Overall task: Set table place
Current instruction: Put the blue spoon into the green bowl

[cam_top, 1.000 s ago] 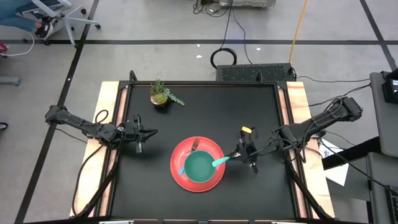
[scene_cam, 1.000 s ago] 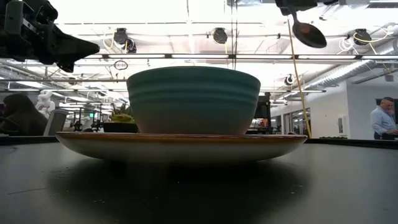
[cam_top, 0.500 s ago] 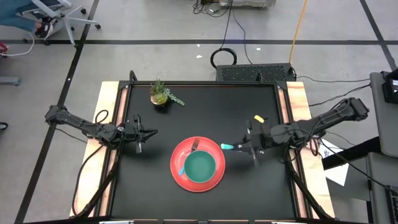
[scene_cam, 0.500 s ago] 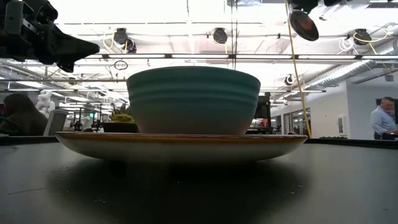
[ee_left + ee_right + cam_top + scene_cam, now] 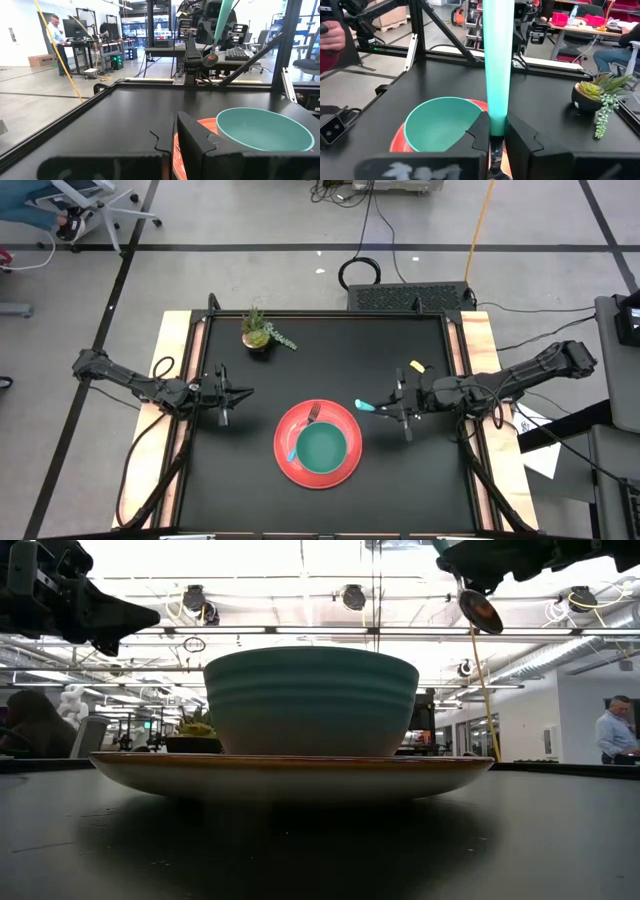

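Bowl on plate, fork placed | we hold spoon clamped in right gripper, unplaced | left gripper closed, empty, near tabletop left edge

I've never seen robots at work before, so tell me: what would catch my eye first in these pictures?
First, the red plate with a teal bowl on it, near the middle of the black table, a fork lying on the plate's rim. Next, the right gripper, just right of the plate, holding a teal-handled spoon above the table. The left gripper waits at the left side.
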